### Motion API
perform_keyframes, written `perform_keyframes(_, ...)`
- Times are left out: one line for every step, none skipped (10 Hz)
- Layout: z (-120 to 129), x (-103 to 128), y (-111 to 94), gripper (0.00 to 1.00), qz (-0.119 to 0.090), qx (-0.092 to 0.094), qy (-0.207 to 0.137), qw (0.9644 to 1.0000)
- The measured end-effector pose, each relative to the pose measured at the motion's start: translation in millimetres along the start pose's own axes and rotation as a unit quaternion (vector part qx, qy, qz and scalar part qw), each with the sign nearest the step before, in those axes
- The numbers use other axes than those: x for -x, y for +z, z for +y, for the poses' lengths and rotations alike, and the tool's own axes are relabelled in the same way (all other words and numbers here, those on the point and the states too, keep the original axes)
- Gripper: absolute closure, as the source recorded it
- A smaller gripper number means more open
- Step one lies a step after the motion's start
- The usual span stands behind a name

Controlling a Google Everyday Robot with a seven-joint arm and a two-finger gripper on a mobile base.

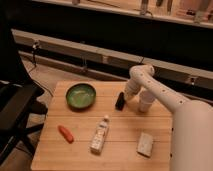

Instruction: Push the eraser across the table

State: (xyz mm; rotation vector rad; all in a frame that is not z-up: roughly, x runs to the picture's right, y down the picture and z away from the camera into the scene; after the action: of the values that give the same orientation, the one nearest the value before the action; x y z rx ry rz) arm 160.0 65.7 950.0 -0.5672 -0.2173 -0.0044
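Observation:
The eraser (120,101) is a small black oblong block on the light wooden table (85,156), in its far middle part. My gripper (127,95) is at the end of the white arm (150,80), right beside the eraser's right side and low over the tabletop. The eraser lies between the green bowl and the white cup.
A green bowl (81,95) sits at the far left. A white cup (145,101) stands just right of my gripper. A white bottle (100,134) lies near the middle, an orange carrot (65,133) at front left, a pale beige block (145,144) at front right. A black chair (15,107) stands left.

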Motion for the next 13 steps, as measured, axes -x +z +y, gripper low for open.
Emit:
perform_keyframes(0,0,0,1.0,0.0,0.0,0.0,1.0)
perform_keyframes(0,1,0,1.0,0.0,0.0,-0.001,1.0)
perform_keyframes(0,1,0,1.0,0.0,0.0,-0.001,1.0)
perform_keyframes(0,2,0,1.0,0.0,0.0,-0.003,1.0)
perform_keyframes(0,7,1,1.0,-0.001,0.001,-0.009,1.0)
perform_keyframes(-1,18,2,1.0,-0.002,0.001,-0.019,0.9998)
perform_keyframes(-2,30,5,1.0,-0.004,0.0,-0.027,0.9996)
perform_keyframes(-3,37,6,1.0,-0.005,0.0,-0.031,0.9995)
perform_keyframes(-4,40,6,1.0,-0.006,-0.001,-0.033,0.9994)
perform_keyframes(-4,39,6,1.0,-0.007,-0.001,-0.036,0.9993)
perform_keyframes(-4,39,5,1.0,-0.007,-0.001,-0.039,0.9992)
perform_keyframes(-5,44,6,1.0,-0.01,-0.001,-0.046,0.9989)
perform_keyframes(-5,51,7,1.0,-0.011,0.0,-0.051,0.9986)
